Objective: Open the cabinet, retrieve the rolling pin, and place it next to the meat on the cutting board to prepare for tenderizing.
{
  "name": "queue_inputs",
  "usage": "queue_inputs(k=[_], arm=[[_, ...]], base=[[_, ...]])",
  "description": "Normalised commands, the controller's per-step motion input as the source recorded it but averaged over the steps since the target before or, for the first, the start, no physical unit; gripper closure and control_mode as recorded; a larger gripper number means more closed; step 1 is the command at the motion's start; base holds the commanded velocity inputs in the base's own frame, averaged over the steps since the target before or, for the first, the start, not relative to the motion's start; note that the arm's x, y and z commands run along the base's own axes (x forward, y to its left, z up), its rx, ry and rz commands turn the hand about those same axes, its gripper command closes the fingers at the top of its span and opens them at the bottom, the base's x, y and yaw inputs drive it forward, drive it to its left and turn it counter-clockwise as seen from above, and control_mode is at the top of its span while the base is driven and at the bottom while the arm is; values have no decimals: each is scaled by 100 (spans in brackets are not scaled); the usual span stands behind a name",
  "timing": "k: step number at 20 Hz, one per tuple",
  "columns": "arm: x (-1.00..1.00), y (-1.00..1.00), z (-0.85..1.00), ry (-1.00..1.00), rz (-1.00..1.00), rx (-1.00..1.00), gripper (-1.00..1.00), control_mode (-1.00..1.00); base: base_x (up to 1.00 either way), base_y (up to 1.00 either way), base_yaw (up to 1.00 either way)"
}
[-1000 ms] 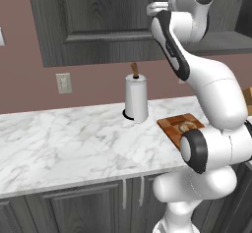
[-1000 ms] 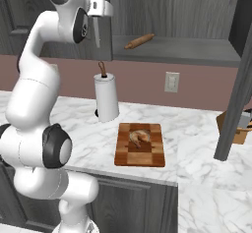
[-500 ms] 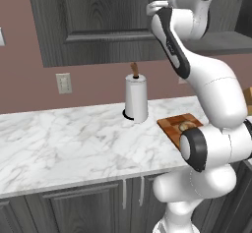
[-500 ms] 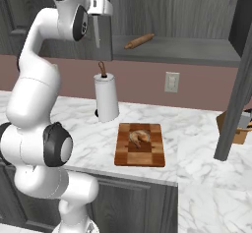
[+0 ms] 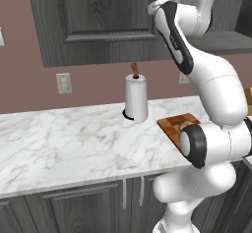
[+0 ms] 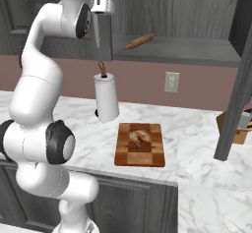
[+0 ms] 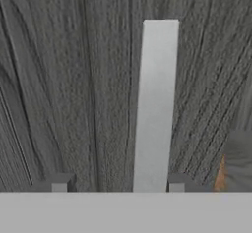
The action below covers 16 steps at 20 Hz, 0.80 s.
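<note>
The cabinet [image 6: 162,11] has its right door [image 6: 241,79] swung open and its left door [image 5: 98,20] closed. The rolling pin [image 6: 139,41] lies on the grey shelf inside. My gripper [image 6: 100,14] is raised to the left door's silver bar handle [image 6: 97,33]. In the hand view the handle [image 7: 157,104] stands between the open fingers of my gripper [image 7: 118,183], close to the right fingertip [image 7: 177,182], with a gap to the left one. The meat [image 6: 139,136] rests on the checkered cutting board [image 6: 140,156] on the counter.
A paper towel roll [image 6: 107,99] stands upright on the marble counter [image 5: 59,143] behind the board. A tan wooden box [image 6: 237,131] sits at the right, partly behind the open door. Wall outlets [image 6: 171,82] are on the backsplash.
</note>
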Motion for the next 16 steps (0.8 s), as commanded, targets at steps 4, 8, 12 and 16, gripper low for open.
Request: queue_inputs(k=[4,8,12,16], arm=[[36,-43,0,0,15,2,100,-100],[34,-45,0,0,16,3,100,-100],[45,-8,-1,0,11,2,100,-100],[37,0,-2,0,10,1,100,-100]], base=[[0,0,0],[0,0,0],[0,0,0],[0,0,0]])
